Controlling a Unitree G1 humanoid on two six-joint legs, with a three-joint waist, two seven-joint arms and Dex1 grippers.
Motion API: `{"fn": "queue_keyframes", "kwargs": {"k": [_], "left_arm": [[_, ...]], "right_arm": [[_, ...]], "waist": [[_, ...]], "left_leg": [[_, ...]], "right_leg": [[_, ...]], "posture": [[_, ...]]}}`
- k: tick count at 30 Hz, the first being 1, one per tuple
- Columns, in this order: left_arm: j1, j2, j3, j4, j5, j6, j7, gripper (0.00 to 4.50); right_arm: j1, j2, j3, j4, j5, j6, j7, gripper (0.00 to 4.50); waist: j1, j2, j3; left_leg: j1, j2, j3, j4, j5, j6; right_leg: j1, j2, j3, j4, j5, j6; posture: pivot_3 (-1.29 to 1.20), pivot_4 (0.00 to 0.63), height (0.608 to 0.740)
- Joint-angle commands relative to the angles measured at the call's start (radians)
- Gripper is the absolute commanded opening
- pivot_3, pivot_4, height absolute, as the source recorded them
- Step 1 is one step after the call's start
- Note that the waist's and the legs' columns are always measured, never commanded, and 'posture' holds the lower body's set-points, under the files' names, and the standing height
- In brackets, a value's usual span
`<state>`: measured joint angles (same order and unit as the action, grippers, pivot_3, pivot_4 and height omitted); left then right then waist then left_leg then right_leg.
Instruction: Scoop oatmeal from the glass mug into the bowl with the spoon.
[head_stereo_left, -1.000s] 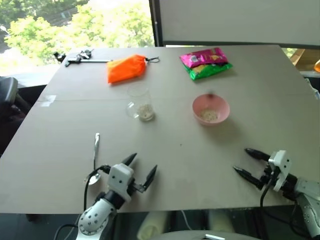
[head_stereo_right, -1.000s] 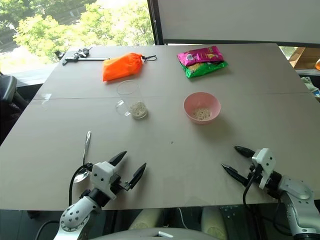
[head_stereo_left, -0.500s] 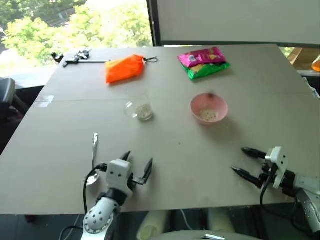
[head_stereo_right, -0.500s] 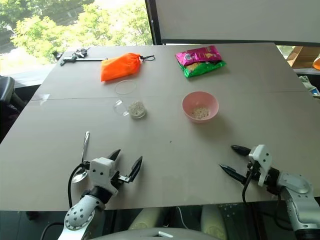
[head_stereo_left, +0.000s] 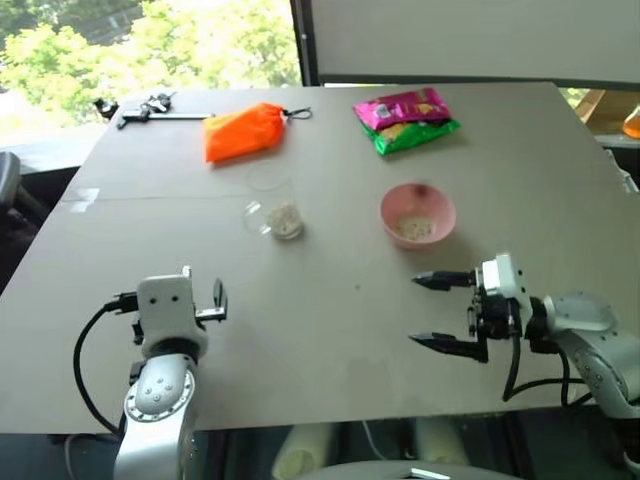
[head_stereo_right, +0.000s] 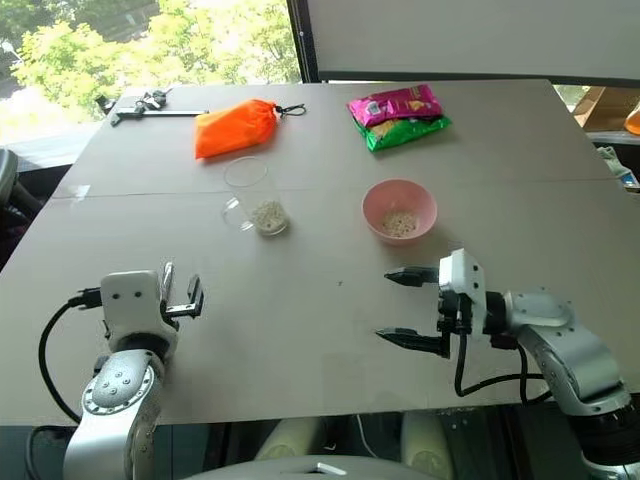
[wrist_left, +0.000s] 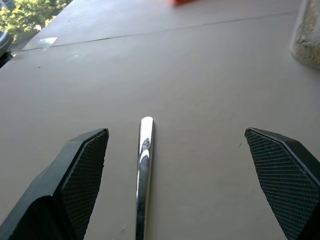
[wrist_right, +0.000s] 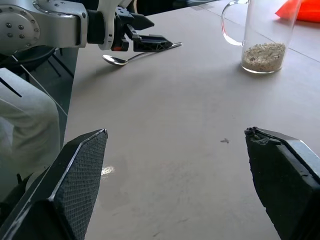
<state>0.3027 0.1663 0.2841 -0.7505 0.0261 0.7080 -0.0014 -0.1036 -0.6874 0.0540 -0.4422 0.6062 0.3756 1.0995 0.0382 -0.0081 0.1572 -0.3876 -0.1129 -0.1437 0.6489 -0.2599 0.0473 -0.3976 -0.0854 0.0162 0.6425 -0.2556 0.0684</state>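
The glass mug (head_stereo_left: 270, 203) stands mid-table with oatmeal (head_stereo_left: 287, 221) in its bottom. To its right sits the pink bowl (head_stereo_left: 418, 213), holding a few flakes. The spoon (wrist_left: 144, 165) lies flat near the table's front left, handle pointing away from me. My left gripper (wrist_left: 175, 134) is open and level just above it, one finger on each side of the handle, touching nothing. My right gripper (head_stereo_left: 414, 311) is open in front of the bowl, pointing left, empty. The right wrist view shows the mug (wrist_right: 260, 35), the spoon (wrist_right: 135, 56) and the left gripper (wrist_right: 147, 34) over it.
An orange pouch (head_stereo_left: 245, 132), a pink and green snack packet (head_stereo_left: 405, 115) and a black and silver tool with keys (head_stereo_left: 150, 108) lie along the far side. A strip of tape (head_stereo_left: 78, 196) marks the left edge. The table's front edge runs just under both arms.
My left gripper swung left and levelled out, now straddling the spoon's handle. My right gripper rose and moved left toward the table's middle. Both stayed open.
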Motion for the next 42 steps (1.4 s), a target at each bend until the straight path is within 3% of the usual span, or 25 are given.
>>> {"fn": "queue_keyframes", "kwargs": {"k": [1,8,16,19,25,27,34,38,42], "left_arm": [[0.054,0.022,0.098,-0.021,-0.017,0.034,-0.033,4.50],[0.099,0.036,0.095,0.039,-0.066,0.062,-0.118,4.50],[0.031,0.025,0.151,0.181,-0.195,0.040,-0.205,4.50],[0.047,-0.022,0.165,0.183,-0.270,0.092,-0.217,3.70],[0.086,-0.061,0.148,0.168,-0.306,0.139,-0.185,0.90],[0.091,-0.061,0.142,0.168,-0.314,0.139,-0.175,0.17],[0.075,-0.061,0.150,0.201,-0.331,0.031,-0.158,0.04],[0.072,-0.073,0.145,0.178,-0.407,-0.092,-0.243,0.04],[0.120,-0.021,0.046,0.091,-0.520,-0.151,-0.428,0.04]], "right_arm": [[-0.050,0.000,0.006,-0.063,0.041,0.030,0.004,4.44],[-0.086,0.008,0.017,-0.084,0.050,0.058,-0.012,4.44],[-0.090,0.010,0.016,-0.070,0.038,0.038,-0.004,4.44],[-0.093,0.010,0.011,-0.052,0.032,0.020,0.008,4.50],[-0.090,0.006,0.012,-0.055,0.024,0.003,0.018,4.50],[-0.093,0.005,0.012,-0.061,0.026,0.005,0.017,4.50],[-0.150,0.014,0.024,-0.039,0.023,0.017,0.007,4.50],[-0.173,0.036,0.023,-0.020,0.024,0.027,-0.022,4.50],[-0.198,0.095,0.018,-0.011,0.030,0.071,-0.114,4.50]], "waist": [[0.003,0.000,0.000],[0.012,-0.001,0.001],[0.032,0.007,-0.003],[0.032,0.009,-0.005],[0.029,0.019,-0.010],[0.028,0.025,-0.015],[0.000,0.036,-0.021],[0.005,0.035,-0.021],[0.003,0.027,-0.016]], "left_leg": [[0.000,0.000,0.000,0.000,0.000,0.000],[-0.001,0.000,-0.001,0.002,-0.003,-0.003],[0.001,0.000,-0.001,0.002,-0.003,-0.003],[0.001,0.000,0.000,0.002,-0.003,-0.003],[0.003,0.000,0.002,0.002,-0.004,-0.002],[0.003,-0.001,0.002,0.002,-0.004,-0.002],[0.009,0.002,0.006,-0.001,-0.005,0.000],[0.008,0.002,0.004,0.000,-0.005,0.000],[0.006,0.002,0.003,0.000,-0.005,0.000]], "right_leg": [[0.000,0.000,0.000,0.000,0.000,0.000],[0.000,-0.001,0.000,0.000,0.000,0.000],[0.001,-0.001,-0.001,0.001,0.000,0.000],[0.001,-0.002,0.000,0.001,0.000,0.000],[0.002,-0.002,0.001,0.001,0.000,0.000],[0.003,-0.002,0.002,0.001,0.000,0.000],[0.005,0.000,0.006,0.003,0.000,0.000],[0.005,0.000,0.005,0.003,0.000,0.000],[0.004,0.000,0.006,0.002,0.000,0.000]], "posture": [[0.00,0.150,0.740],[0.00,0.150,0.740],[0.00,0.150,0.740],[0.00,0.150,0.740],[0.00,0.150,0.740],[0.00,0.150,0.740],[0.00,0.150,0.740],[0.00,0.150,0.740],[0.00,0.150,0.740]]}}
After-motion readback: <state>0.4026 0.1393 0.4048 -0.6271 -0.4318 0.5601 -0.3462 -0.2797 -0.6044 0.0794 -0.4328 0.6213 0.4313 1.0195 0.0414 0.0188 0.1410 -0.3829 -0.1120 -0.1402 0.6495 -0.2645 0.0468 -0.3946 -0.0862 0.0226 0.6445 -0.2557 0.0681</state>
